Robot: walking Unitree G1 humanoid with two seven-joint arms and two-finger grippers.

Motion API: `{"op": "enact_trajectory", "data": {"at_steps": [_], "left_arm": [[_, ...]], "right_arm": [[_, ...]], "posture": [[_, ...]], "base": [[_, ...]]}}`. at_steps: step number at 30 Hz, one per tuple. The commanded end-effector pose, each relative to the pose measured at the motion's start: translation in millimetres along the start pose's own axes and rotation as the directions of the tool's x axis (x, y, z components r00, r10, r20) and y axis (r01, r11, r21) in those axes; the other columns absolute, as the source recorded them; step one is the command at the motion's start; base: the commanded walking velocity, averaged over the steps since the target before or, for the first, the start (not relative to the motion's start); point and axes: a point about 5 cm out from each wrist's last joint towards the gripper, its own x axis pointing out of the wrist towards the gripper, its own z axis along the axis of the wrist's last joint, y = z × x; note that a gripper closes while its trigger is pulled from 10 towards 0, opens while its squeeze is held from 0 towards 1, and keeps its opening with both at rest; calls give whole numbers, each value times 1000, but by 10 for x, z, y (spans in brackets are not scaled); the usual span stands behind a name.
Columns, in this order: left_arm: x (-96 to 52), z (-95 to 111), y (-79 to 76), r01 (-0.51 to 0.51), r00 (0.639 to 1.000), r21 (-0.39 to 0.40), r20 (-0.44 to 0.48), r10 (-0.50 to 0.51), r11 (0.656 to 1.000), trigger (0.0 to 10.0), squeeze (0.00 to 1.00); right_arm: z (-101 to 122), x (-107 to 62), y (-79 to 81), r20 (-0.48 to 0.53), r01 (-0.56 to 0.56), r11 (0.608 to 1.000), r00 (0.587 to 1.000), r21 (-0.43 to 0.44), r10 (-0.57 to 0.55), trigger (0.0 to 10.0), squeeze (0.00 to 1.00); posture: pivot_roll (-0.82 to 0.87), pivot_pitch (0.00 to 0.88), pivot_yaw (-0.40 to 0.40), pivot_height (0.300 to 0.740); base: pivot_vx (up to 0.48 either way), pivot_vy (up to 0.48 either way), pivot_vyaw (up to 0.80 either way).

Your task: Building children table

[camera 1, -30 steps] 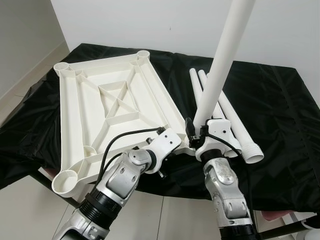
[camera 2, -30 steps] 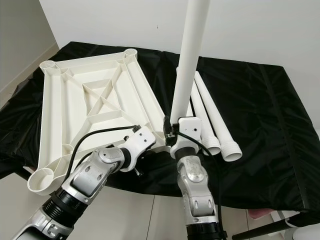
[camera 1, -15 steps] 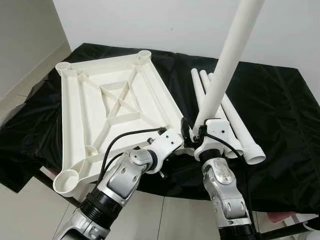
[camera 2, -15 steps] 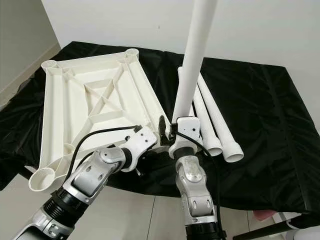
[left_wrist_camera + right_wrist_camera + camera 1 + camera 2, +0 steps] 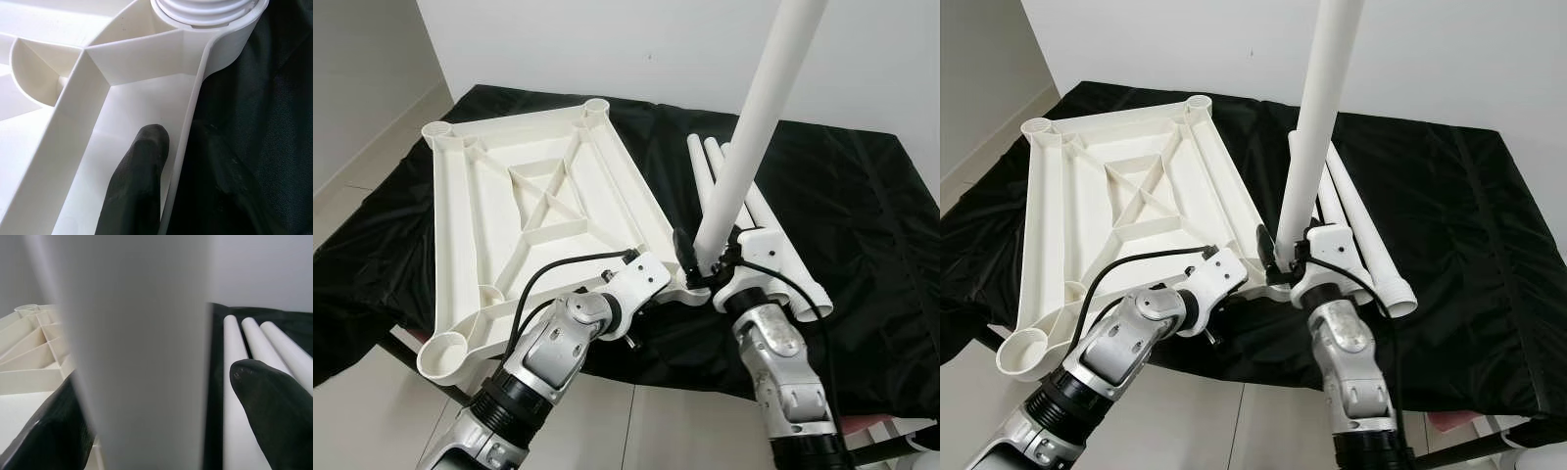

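On the black cloth (image 5: 862, 206), the white tabletop (image 5: 524, 211) is lying underside up in the eye views, three spare legs (image 5: 759, 220) beside it. The right gripper (image 5: 705, 269) is open around an upright leg (image 5: 754, 127) in the near corner socket. From the left wrist, the left gripper (image 5: 161, 186) is pinching the tabletop's rim. From the right wrist, black fingers (image 5: 274, 401) are flanking the leg.

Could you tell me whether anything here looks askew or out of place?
The leg between the right gripper's open fingers leans to the right rather than standing straight in the corner socket of the upturned tabletop. The left gripper pins the tabletop's rim. Three spare legs lie neatly on the black cloth.
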Motion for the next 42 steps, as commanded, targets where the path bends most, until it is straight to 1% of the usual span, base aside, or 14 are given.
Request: {"op": "enact_trajectory", "data": {"at_steps": [1,2,3,4,5,7,8,11,12,14,18,29,32,42], "left_arm": [[48,-192,-72,30,996,-33,-77,-33,999,10000,0],[48,-192,-72,30,996,-33,-77,-33,999,10000,0],[49,-192,-72,30,996,-34,-77,-33,999,10000,0],[49,-192,-72,30,996,-34,-77,-33,999,10000,0],[50,-190,-71,30,997,-34,-77,-33,999,10000,0],[51,-187,-68,29,997,-34,-76,-32,999,10000,0],[51,-187,-68,29,997,-34,-76,-32,999,10000,0],[45,-191,-59,26,997,-34,-77,-29,999,10000,0],[45,-191,-59,26,997,-34,-77,-29,999,10000,0],[37,-197,-53,25,996,-33,-79,-27,999,10000,0],[30,-204,-54,25,996,-32,-82,-28,999,10000,0],[22,-213,-53,29,996,-32,-86,-32,999,10000,0],[21,-219,-63,32,996,-31,-87,-35,999,10000,0],[18,-218,-75,35,995,-34,-88,-38,999,10000,0]], "right_arm": [[-43,5,-102,-21,-5,1000,1000,10,5,10000,1000],[-43,5,-102,-21,-5,1000,1000,10,5,10000,1000],[-60,12,-129,-38,-29,1000,999,8,30,10000,71],[-60,12,-129,-38,-29,1000,999,8,30,10000,71],[-73,11,-136,-46,-69,997,996,24,70,10000,0],[-97,4,-141,-61,-143,989,988,40,145,10000,0],[-97,4,-141,-61,-143,989,988,40,145,10000,0],[-120,-21,-118,-73,-287,953,953,97,294,10000,0],[-120,-21,-118,-73,-287,953,953,97,294,10000,0],[-110,-26,-130,-70,-355,924,927,141,367,10000,0],[-72,4,-190,-60,-430,890,895,153,443,10000,0],[-29,115,-347,-74,-519,848,846,107,528,10000,0],[-13,154,-424,-98,-561,824,818,83,567,10000,0],[-27,206,-454,-108,-601,794,787,86,608,10000,0]], "posture": [[-97,117,27,740],[-97,117,27,740],[-97,117,25,740],[-97,117,25,740],[-96,118,25,740],[-92,118,26,740],[-92,118,26,740],[-90,119,28,740],[-90,119,28,740],[-87,119,31,740],[-86,119,33,740],[-83,125,40,740],[-85,126,40,740],[-82,131,40,740]], "base": [[0,0,0],[0,0,0],[0,0,0],[0,0,0],[0,0,0],[0,0,0],[0,0,0],[0,0,0],[0,0,0],[0,0,0],[0,0,0],[0,0,0],[0,0,0],[0,0,0]]}}
